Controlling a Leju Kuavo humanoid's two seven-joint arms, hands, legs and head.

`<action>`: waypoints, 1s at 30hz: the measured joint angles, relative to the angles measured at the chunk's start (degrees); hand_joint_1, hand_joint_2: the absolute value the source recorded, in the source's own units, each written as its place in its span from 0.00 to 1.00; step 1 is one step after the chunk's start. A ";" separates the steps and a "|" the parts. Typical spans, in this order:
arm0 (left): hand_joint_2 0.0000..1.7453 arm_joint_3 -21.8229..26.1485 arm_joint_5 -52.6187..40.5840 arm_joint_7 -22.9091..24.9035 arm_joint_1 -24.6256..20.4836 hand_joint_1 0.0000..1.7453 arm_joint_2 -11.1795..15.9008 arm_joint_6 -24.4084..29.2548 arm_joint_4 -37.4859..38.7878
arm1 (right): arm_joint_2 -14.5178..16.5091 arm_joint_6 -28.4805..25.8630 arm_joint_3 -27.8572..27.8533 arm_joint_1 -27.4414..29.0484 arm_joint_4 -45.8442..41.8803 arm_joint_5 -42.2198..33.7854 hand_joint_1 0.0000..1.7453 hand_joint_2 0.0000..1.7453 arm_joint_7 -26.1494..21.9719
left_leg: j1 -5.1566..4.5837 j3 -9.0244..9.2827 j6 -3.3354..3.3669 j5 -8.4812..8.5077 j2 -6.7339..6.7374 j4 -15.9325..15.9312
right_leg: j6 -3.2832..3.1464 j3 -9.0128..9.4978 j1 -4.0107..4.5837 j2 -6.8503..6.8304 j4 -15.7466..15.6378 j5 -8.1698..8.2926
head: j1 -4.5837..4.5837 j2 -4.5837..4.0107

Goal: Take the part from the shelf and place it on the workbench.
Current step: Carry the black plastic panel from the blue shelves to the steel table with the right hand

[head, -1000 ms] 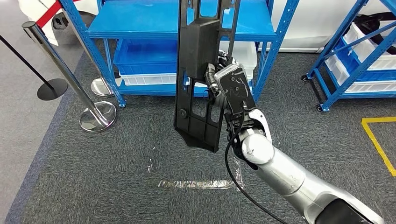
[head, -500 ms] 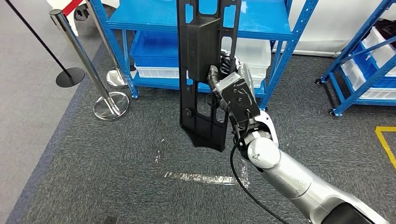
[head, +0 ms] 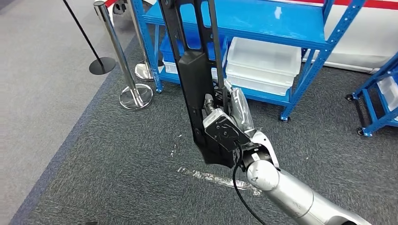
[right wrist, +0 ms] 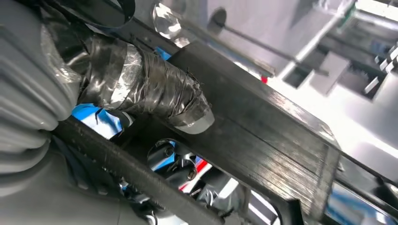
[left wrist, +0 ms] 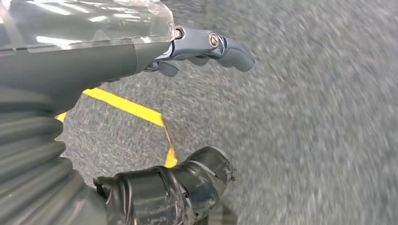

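Note:
A long black plastic part (head: pixel 195 79) with cut-out windows stands nearly upright in front of me, tilted a little to the left at its top. My right hand (head: pixel 224 123) grips it near its lower half. In the right wrist view the taped thumb (right wrist: pixel 155 89) presses on the part's black frame (right wrist: pixel 263 145). My left hand (left wrist: pixel 187 140) hangs above grey carpet, its fingers (left wrist: pixel 220 44) apart and holding nothing.
A blue shelf rack (head: pixel 263 23) with a white bin (head: pixel 263 63) stands behind the part. Two chrome barrier posts (head: pixel 135 96) are at the left. Another blue rack (head: pixel 380 93) is at the right. Grey carpet with a tape strip (head: pixel 211 177) lies below.
The whole view has swung: shelf and posts have shifted right. The part in my right hand now tilts left at its top and sits lower in the picture.

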 joint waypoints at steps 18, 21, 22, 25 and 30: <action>1.00 3.52 0.32 2.85 1.03 0.00 0.31 1.23 0.38 | 0.13 1.96 0.02 5.55 0.84 -0.55 1.00 1.00 -1.25 | 1.05 -5.17 -0.96 3.02 -10.36 1.46 | 0.19 1.18 -1.30 9.49 0.39 -1.44 | 0.00 0.00; 1.00 3.68 0.20 2.26 0.77 0.00 0.32 1.12 0.39 | 0.32 2.12 0.03 6.00 0.83 -0.96 1.00 1.00 -2.07 | 0.97 -8.93 -1.74 -1.69 -4.92 9.82 | -0.41 1.17 -1.17 6.82 0.01 -1.07 | -0.71 0.00; 1.00 3.73 0.12 2.00 0.69 0.00 0.34 1.04 0.39 | 0.32 1.99 0.03 6.45 0.81 -1.29 1.00 1.00 -2.71 | 1.07 -10.36 -1.90 -3.14 -4.31 13.25 | -0.44 1.10 -1.09 5.85 0.01 -1.06 | -0.73 0.00; 1.00 3.81 -0.04 1.35 0.83 0.00 0.34 0.75 0.39 | 0.29 1.17 0.02 8.27 0.48 -1.84 1.00 1.00 -4.40 | 1.18 -9.25 -1.88 -2.22 -3.63 13.27 | -0.42 1.07 -0.98 3.17 0.02 -1.10 | -0.73 0.00; 1.00 3.84 -0.59 1.51 0.84 0.00 0.49 0.31 0.40 | -0.27 -0.46 -0.66 11.15 -1.74 -1.69 1.00 1.00 -4.57 | 0.00 -1.64 -0.07 1.54 -0.29 0.00 | 0.39 1.46 -0.46 0.13 -0.39 -1.14 | -0.66 0.00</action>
